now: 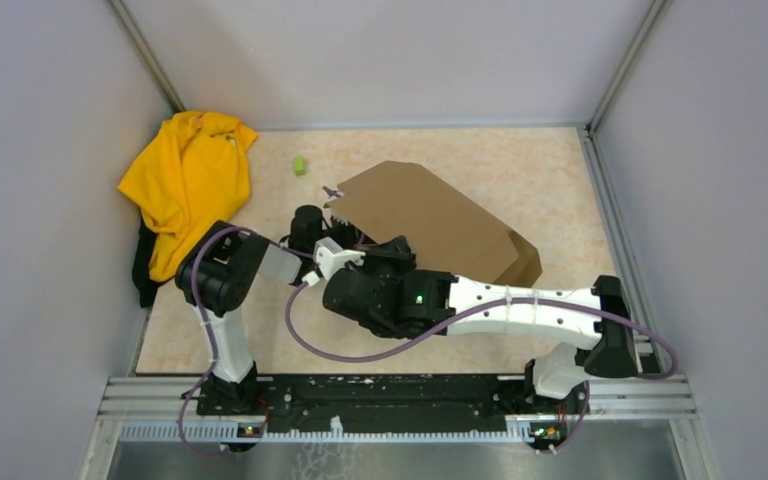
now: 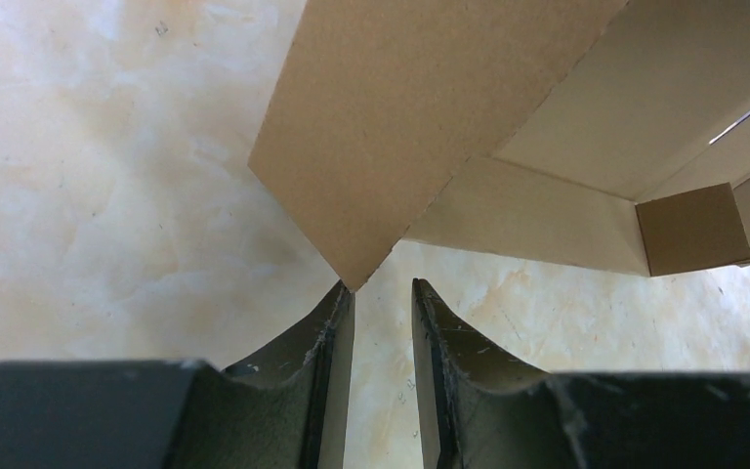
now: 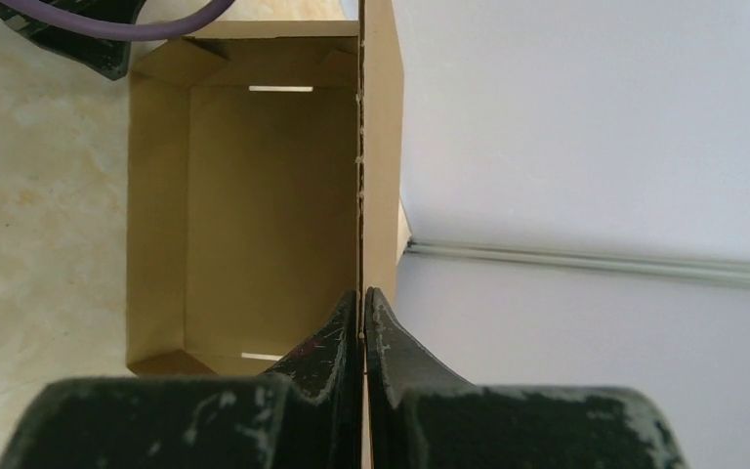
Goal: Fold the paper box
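Note:
The paper box [image 1: 430,215] is brown cardboard in the middle of the table, with its big lid panel raised at a slant. In the right wrist view I look into its shallow tray [image 3: 254,215], and my right gripper [image 3: 363,291] is shut on the thin edge of the upright lid panel. In the top view that gripper sits under the lid's near-left edge, mostly hidden by the arm. My left gripper [image 2: 383,285] stands open with nothing between its fingers. The corner of a cardboard flap [image 2: 391,127] just meets the tip of its left finger [image 2: 337,322].
A yellow cloth [image 1: 185,185] lies bunched at the back left, over something black [image 1: 143,270]. A small green piece [image 1: 299,165] sits on the table to the left of the box's far end. Grey walls close in three sides, and a metal rail [image 1: 400,395] runs along the near edge.

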### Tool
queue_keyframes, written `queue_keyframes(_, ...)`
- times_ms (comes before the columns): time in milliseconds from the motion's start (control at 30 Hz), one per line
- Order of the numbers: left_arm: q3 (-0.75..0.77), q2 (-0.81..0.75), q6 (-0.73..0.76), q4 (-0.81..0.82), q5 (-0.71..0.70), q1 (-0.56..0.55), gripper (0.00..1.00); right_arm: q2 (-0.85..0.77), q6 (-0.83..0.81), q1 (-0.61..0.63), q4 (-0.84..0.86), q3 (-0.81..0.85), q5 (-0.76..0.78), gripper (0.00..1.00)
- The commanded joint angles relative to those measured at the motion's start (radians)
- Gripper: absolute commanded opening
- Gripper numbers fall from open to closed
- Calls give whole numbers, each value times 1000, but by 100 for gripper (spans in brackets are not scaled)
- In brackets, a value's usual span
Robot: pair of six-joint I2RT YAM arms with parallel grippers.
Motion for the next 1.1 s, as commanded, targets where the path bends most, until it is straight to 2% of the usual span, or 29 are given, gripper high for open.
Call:
queue_keyframes(0,-25,10,2,72,15,7,34,20,70,25,-47,66,-11,0)
queue_keyframes(433,-220,-79,-50,230,-7,11,40,1,110,25,-84,125,4,0)
queue_keyframes(867,-217,-350,22,-6,-117,29,41,-91,182,25,-124,182,-86,0)
queue_keyframes(1067,-207,-421,30,-101,-193,59,43,-87,210,25,-173,201,-88,0)
